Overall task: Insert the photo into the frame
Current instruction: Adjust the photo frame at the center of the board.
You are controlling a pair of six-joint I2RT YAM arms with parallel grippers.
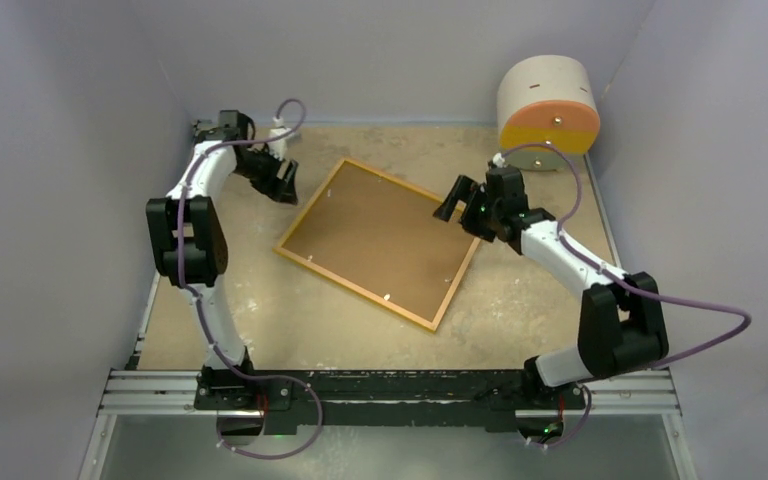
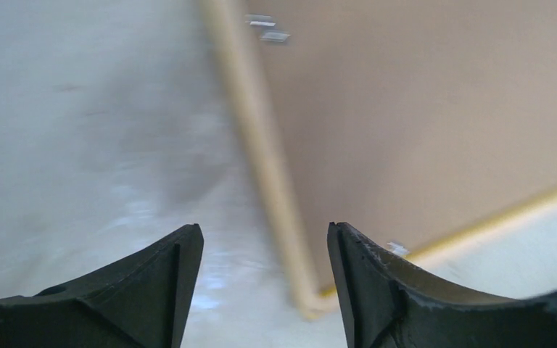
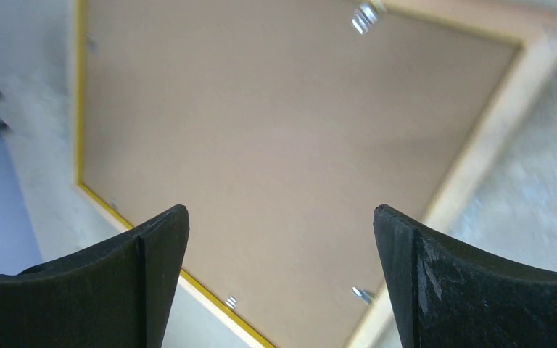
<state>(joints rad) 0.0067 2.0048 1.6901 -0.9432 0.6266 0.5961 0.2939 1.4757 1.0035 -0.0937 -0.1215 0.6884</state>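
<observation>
The frame point(image 1: 356, 287) lies face down and askew in the middle of the table, its light wood back up and a thin yellow edge showing. The plain brown backing board point(image 1: 380, 238) fills it, with small metal tabs point(image 3: 365, 16) at the rim. The photo is hidden or out of view. My left gripper point(image 1: 285, 185) is open and empty beside the frame's left edge; its wrist view shows the wood border point(image 2: 261, 145) beyond the fingers. My right gripper point(image 1: 450, 203) is open and empty above the frame's right corner; its wrist view shows it point(image 3: 281, 210) over the board point(image 3: 261, 123).
A small white chest with orange, yellow and green drawers stands at the back right corner. Grey enclosure walls close in the left, back and right. The metal rail point(image 1: 390, 390) carrying both arm bases runs along the near edge.
</observation>
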